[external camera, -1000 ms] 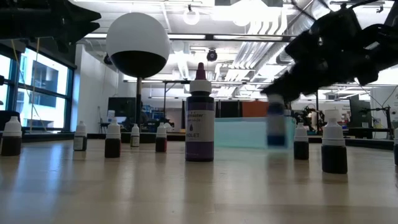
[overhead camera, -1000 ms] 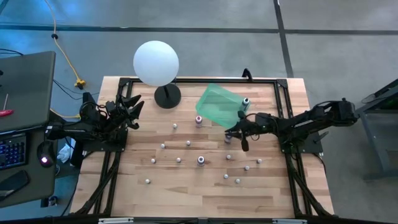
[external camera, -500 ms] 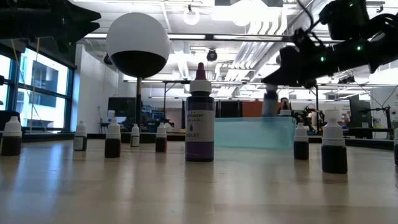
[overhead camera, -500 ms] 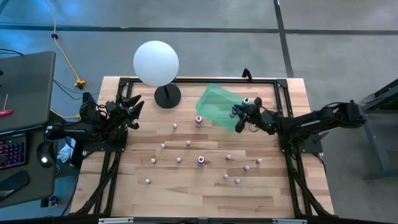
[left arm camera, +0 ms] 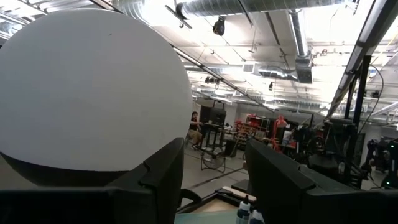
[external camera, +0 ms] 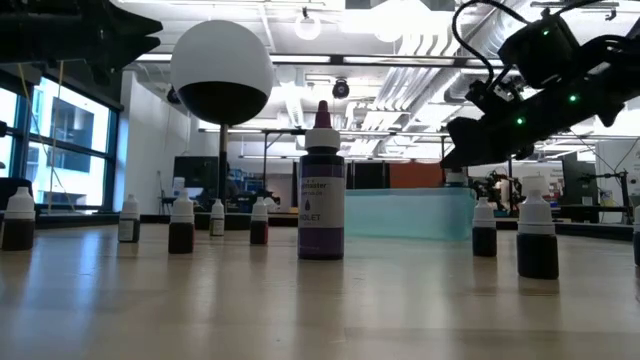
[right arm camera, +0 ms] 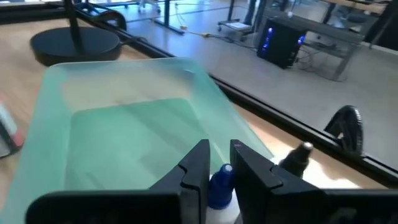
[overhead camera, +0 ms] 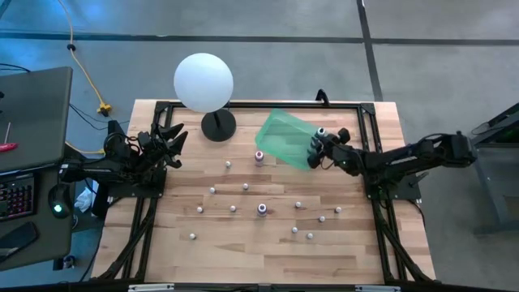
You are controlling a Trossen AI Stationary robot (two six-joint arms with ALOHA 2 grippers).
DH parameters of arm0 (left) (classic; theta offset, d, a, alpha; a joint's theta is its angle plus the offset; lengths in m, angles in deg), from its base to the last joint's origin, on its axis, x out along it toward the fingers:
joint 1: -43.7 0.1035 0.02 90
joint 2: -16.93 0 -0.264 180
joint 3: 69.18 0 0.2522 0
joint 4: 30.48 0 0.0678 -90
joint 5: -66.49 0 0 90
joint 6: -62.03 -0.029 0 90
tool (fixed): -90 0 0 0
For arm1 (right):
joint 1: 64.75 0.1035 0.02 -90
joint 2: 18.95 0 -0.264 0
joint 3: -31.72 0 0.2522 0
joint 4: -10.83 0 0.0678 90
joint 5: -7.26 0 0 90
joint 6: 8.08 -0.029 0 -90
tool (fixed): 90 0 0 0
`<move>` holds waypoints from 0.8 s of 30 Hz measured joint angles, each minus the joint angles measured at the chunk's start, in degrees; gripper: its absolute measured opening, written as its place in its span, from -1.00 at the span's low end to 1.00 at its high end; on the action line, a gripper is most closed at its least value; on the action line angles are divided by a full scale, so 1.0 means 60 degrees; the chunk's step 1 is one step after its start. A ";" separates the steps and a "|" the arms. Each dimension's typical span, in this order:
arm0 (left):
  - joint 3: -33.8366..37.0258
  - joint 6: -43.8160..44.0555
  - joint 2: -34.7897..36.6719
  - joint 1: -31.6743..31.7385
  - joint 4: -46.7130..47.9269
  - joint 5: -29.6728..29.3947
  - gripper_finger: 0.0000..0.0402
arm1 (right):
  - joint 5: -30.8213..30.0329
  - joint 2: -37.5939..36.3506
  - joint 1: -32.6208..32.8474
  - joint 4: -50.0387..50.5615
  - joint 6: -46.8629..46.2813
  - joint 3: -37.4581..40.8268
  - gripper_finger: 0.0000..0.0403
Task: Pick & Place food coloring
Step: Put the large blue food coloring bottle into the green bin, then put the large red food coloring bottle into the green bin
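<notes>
Right pincer [right arm camera: 216, 163]: over the green tray's [overhead camera: 280, 134] edge, grasping a blue-capped food coloring bottle [right arm camera: 219, 178]. Left pincer [overhead camera: 172, 138]: released, beside the globe lamp [overhead camera: 203, 81].

Lamp globe [left arm camera: 87, 93] cut off at frame edge, bottle [right arm camera: 219, 186] body hidden behind right fingers [right arm camera: 193, 177]

You have a grey concrete floor [overhead camera: 268, 20] all round the wooden table [overhead camera: 243, 243], with a yellow cable [overhead camera: 81, 61] trailing at ten o'clock and a dark desk [overhead camera: 28, 113] at nine. Overhead run white ducts [external camera: 400, 100] and ceiling lights [external camera: 308, 25]; tall windows [external camera: 55, 140] stand at the low view's nine o'clock.
</notes>
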 joint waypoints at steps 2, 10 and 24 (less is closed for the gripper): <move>0.0000 0.0000 -0.0003 0.0000 0.0000 0.0000 -0.15 | 0.0238 0.0000 -0.0202 -0.0024 0.0011 -0.0008 -0.78; 0.0000 0.0000 -0.0004 0.0000 0.0000 -0.0004 -0.15 | 0.0948 -0.0059 -0.0416 -0.0606 0.0555 -0.0012 -0.66; 0.0000 0.0002 -0.0004 0.0000 -0.0002 -0.0007 -0.15 | 0.5151 -0.1062 0.0371 -0.4375 0.1730 -0.0404 -0.40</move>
